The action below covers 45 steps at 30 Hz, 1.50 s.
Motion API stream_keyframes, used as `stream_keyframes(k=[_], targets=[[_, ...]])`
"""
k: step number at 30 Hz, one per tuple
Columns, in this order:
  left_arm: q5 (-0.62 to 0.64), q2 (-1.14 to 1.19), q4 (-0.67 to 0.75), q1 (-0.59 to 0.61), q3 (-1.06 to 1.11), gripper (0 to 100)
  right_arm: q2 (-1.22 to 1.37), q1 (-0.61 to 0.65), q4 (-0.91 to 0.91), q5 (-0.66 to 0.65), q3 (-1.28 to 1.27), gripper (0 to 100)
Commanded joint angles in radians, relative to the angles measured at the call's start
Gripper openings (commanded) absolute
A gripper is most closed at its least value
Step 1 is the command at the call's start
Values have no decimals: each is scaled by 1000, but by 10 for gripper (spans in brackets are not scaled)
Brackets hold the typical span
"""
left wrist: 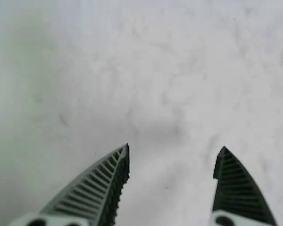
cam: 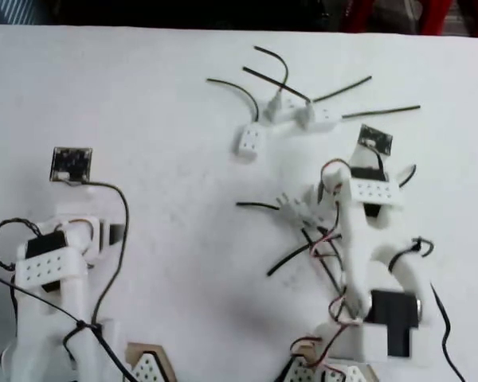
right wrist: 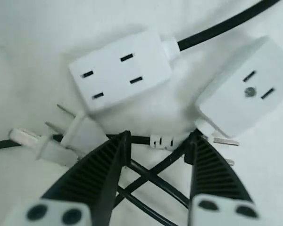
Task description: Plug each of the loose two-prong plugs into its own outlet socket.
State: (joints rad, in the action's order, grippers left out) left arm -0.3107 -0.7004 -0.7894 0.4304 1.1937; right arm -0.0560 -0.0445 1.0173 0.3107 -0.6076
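Pincers both stand apart: left pincer (left wrist: 174, 148) hangs over bench (left wrist: 132, 70); right pincer (right wrist: 160, 136) hangs over loose plugs (right wrist: 82, 136) (black cords (right wrist: 151, 176) crossing beneath it), two sockets (right wrist: 120, 70) lying just beside them.

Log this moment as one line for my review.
left gripper open over table | right gripper open above loose plugs and cords | sockets nearby, visible slots empty

Left end effector (left wrist: 174, 149) gapes wide — right end effector (right wrist: 160, 136) gapes as well.
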Motion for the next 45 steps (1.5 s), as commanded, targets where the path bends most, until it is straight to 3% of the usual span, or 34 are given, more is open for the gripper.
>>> stream_keyframes(k=[1,13,16,19,28,35,42,45], targets=[[-3,-24,17,5,2,286,94,-39,-10,43,100,187],[-3,-24,18,5,2,286,288,-13,108,48,227,184],[-3,-24,18,5,2,286,302,-13,139,40,250,120],[-3,-24,18,5,2,286,292,-12,160,-55,273,11],[-3,-24,18,5,2,286,97,-13,351,-167,368,17],[-3,-24,18,5,2,286,-108,-13,387,-167,344,19],[-3,-24,18,5,2,286,-54,-13,386,-129,209,243],[-3,-24,18,5,2,286,-12,5,386,-77,187,275]])
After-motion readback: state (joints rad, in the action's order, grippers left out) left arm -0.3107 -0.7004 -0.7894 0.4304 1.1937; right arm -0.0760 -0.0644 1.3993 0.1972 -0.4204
